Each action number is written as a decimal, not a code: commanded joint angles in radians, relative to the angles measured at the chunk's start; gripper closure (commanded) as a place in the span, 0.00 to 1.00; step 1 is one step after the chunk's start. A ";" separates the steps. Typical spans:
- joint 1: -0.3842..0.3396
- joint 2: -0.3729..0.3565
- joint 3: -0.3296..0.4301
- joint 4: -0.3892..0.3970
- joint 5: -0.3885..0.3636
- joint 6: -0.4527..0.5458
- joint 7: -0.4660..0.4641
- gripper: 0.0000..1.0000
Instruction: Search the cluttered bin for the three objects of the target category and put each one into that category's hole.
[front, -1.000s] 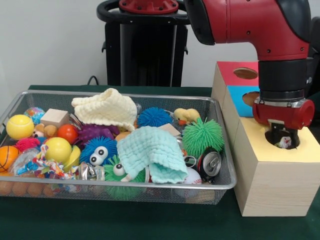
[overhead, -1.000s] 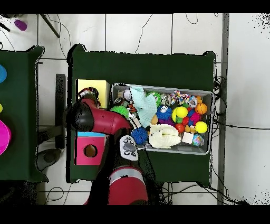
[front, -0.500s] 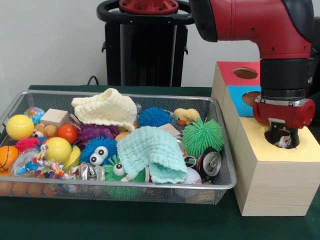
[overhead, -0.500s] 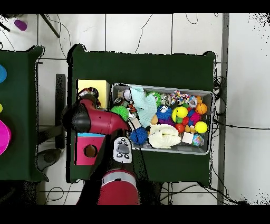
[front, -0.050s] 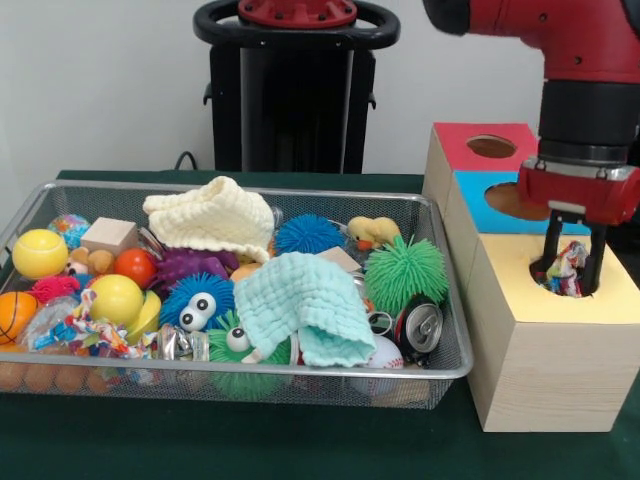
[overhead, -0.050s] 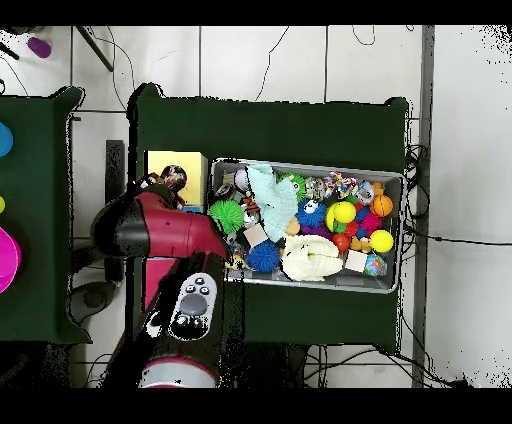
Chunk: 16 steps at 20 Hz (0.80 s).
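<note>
So we had the gripper parked right over the hole in the yellow box, off at 3 o'clock from the wire bin. Its two fingers stood apart with a colorful knotted rope toy sitting between them, down at the mouth of the hole. Honestly we couldn't tell whether the fingers were pinching it or had let go, since the toy looked like it was resting in the opening. Our guess was that this was the drop-off step for one target item. There was another rope toy at about 9 o'clock in the bin, just under the yellow ball, so that looked like a likely next pick. The next move probably called for lifting straight up clear of the box, then swinging across the bin without snagging the green cloth or the spiky green ball on the way.
</note>
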 joint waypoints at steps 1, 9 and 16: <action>0.048 0.028 -0.075 0.037 -0.098 0.356 0.030 0.00; 0.030 0.014 -0.056 0.049 -0.126 0.342 0.037 0.00; 0.017 0.000 -0.042 0.069 -0.162 0.298 0.026 0.00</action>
